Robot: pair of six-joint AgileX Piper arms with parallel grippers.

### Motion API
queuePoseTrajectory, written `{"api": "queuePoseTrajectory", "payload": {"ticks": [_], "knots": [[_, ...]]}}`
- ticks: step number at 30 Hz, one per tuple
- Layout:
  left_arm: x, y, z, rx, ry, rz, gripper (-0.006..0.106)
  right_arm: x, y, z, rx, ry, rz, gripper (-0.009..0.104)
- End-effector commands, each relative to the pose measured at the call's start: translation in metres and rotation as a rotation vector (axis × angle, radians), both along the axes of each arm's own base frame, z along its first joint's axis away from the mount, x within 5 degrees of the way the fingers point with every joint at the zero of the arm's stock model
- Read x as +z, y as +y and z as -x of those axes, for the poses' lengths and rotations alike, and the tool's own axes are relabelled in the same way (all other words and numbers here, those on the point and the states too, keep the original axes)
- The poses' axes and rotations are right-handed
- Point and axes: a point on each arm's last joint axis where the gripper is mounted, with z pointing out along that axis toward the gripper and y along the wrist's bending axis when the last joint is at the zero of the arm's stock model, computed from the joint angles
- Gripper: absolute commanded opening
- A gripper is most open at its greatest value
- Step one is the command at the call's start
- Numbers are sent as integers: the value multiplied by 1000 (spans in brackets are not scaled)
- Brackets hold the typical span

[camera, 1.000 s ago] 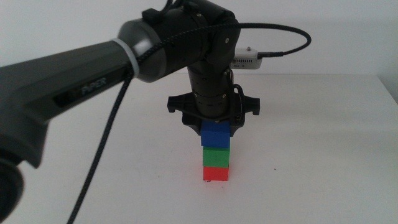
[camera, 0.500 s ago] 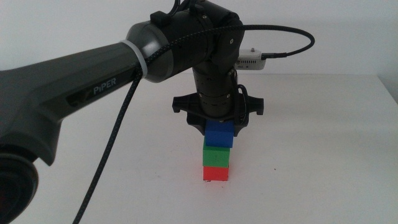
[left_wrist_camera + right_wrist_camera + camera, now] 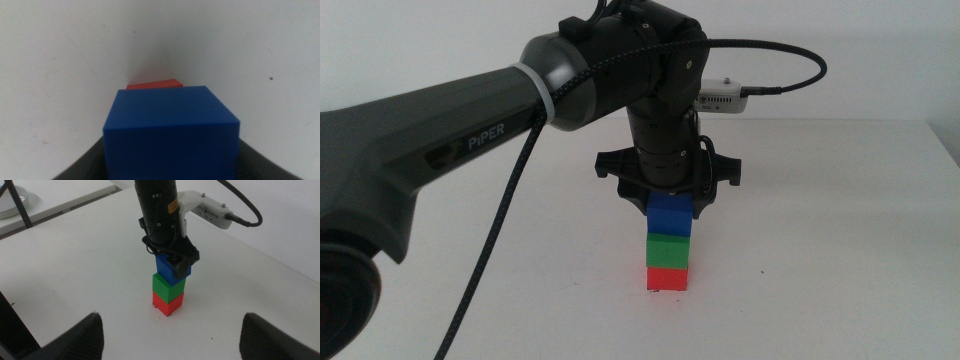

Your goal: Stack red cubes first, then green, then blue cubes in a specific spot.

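A three-cube tower stands mid-table in the middle view: the red cube [image 3: 667, 277] at the bottom, the green cube [image 3: 668, 249] on it, the blue cube [image 3: 670, 218] on top. My left gripper [image 3: 669, 206] comes straight down from above, shut on the blue cube, with a jaw on either side. In the left wrist view the blue cube [image 3: 170, 130] fills the space between the jaws, and a sliver of red cube [image 3: 154, 85] shows beyond it. My right gripper [image 3: 172, 335] waits well back from the tower, open and empty. Its view shows the blue cube [image 3: 172, 269], green cube [image 3: 167, 286] and red cube [image 3: 167, 303].
A white box-shaped device [image 3: 722, 97] with a black cable is mounted on the left arm above the gripper. The left arm's braided cable [image 3: 490, 260] hangs down at the left. White tabletop [image 3: 820, 260] surrounds the tower.
The left gripper shifted the blue cube slightly sideways, so it now sits squarely over the green cube. The green and red cubes have not moved.
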Motion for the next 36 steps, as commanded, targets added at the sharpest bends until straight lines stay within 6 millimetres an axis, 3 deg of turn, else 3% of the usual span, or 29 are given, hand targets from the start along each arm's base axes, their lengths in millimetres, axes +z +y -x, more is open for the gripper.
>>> {"api": "queuePoseTrajectory", "payload": {"ticks": [1,5,7,8,21,31,36], "knots": [[1,1,-1,-1,-3,7,24,1,-1,0,0,-19,3,92],[0,1,-1,2,2,10,24,1,-1,0,0,-19,3,92],[0,0,-1,4,5,13,37,1,-1,0,0,-19,3,92],[0,0,-1,2,5,13,64,1,-1,0,0,-19,3,92],[4,2,0,0,-5,16,87,1,-1,0,0,-19,3,92],[57,16,17,-8,-101,98,91,1,-1,0,0,-19,3,92],[111,39,39,-33,-226,164,91,1,-1,0,0,-19,3,92]]}}
